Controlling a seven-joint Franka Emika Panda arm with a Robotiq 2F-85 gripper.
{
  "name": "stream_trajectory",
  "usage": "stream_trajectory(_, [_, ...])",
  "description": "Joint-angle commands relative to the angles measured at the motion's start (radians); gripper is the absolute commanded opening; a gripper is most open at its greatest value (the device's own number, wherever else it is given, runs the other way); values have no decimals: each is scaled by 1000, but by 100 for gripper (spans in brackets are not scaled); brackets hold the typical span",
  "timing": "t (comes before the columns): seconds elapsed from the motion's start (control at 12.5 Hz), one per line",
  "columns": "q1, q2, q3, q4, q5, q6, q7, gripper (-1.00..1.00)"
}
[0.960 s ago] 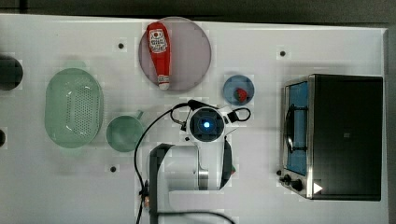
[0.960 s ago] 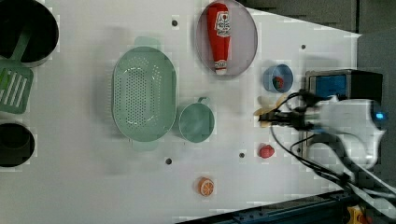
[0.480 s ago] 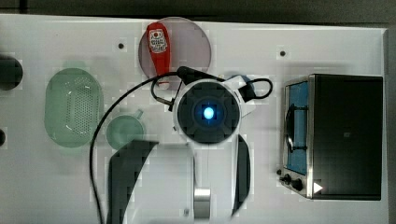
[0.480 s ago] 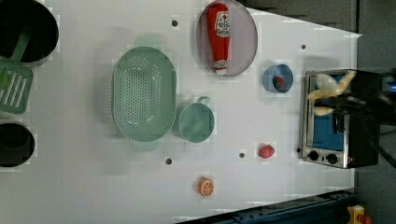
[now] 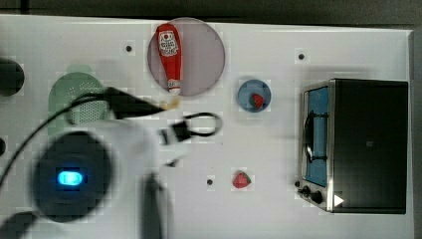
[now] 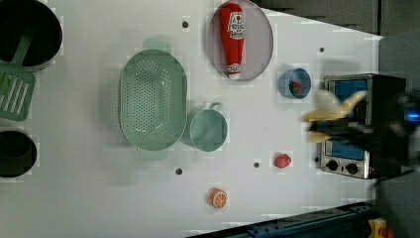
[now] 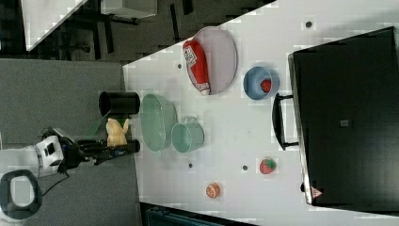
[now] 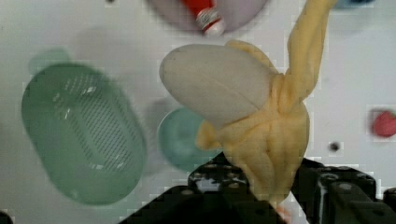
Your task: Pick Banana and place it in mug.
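White table (image 6: 74, 198), strawberry (image 6: 295, 88) in bowl (image 6: 287, 75)

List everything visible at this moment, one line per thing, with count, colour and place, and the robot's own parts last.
banana: one, pale yellow, part peeled, held in the gripper above the table
mug: one, pale green, beside the colander
colander: one, green, oval
ketchup bottle: one, red, lying on the plate
plate: one, greyish pink
bowl: one, blue, holding a strawberry
strawberries: two, red, one loose on the table
orange slice: one, near the table edge
toaster oven: one, black
spatula: one, green
pots: two, black
gripper: one, black, closed on the banana
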Motion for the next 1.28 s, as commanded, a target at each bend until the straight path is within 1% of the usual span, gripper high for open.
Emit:
stream_trajectory(0.08, [14, 118, 50, -64, 31, 69, 273, -37])
stream_trajectory(0.16, [14, 146, 65, -83, 26, 118, 316, -37])
stream_trajectory(0.32, [14, 183, 75, -136, 17, 217, 338, -37])
stream_trajectory(0.4, [13, 197, 72, -164, 7, 281, 338, -37])
stream_trajectory(0.48, [13, 226, 67, -214, 1, 376, 338, -37])
stream_trajectory(0.64, [12, 253, 65, -249, -8, 410, 338, -36])
stream_trajectory(0.88, [16, 295, 69, -270, -10, 497, 338, 32])
stream_trajectory(0.96, [15, 306, 65, -271, -10, 538, 338, 74])
stream_trajectory(1.04, [14, 307, 62, -269, -10, 553, 338, 93])
stream_trajectory(1.12, [14, 302, 59, -263, -10, 559, 338, 100])
stream_trajectory(1.28, [8, 254, 42, -224, -9, 524, 338, 100])
